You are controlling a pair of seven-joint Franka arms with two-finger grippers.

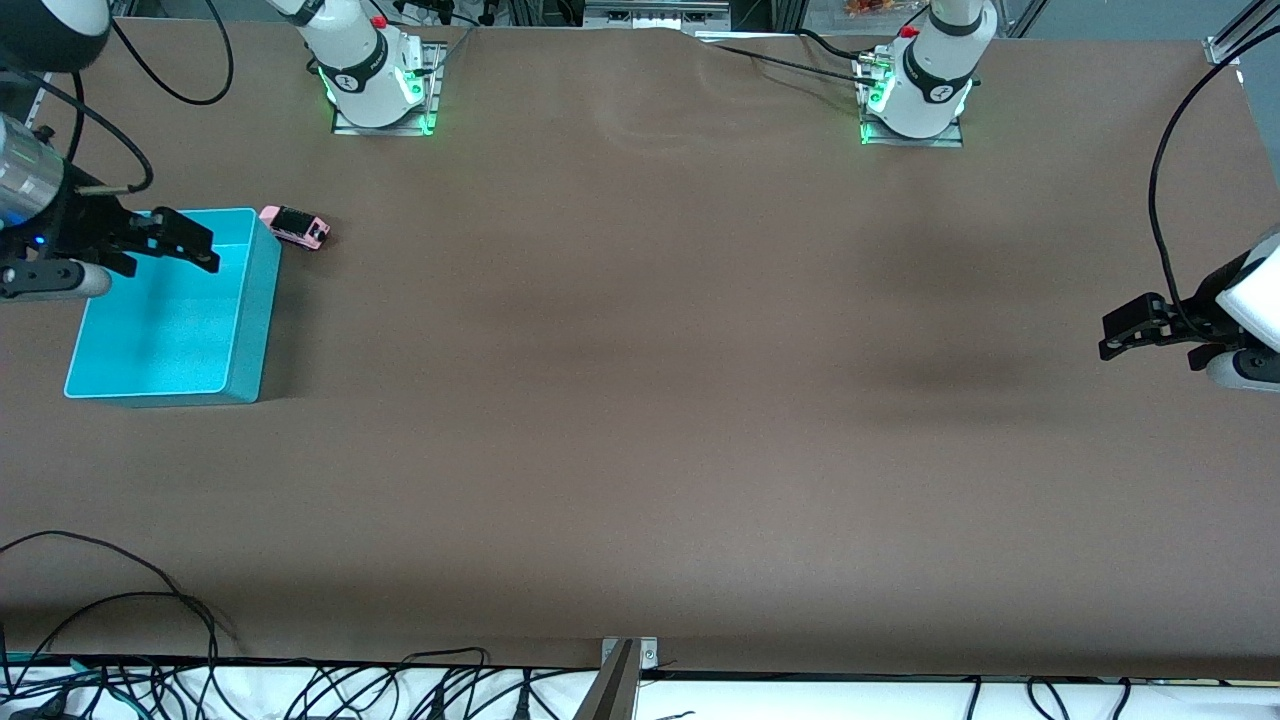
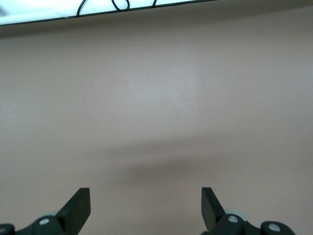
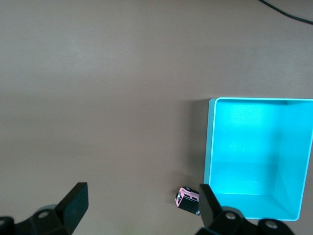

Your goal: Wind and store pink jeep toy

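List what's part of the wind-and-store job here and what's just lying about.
Job:
- pink jeep toy, on the table beside the turquoise bin's corner
- turquoise bin, nothing in it
- right gripper, open over the bin
- left gripper, open, waiting at its own end

Lying about:
- black cables along the table edge nearest the front camera

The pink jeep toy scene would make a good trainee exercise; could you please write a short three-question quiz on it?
1. True or false: the pink jeep toy lies inside the turquoise bin.
2. Which pincer is over the bin: A) left pincer, B) right pincer?
3. Fill in: both pincers are ____ and hold nothing.

Key: 1 false, it sits on the table beside the bin's corner; 2 B; 3 open.
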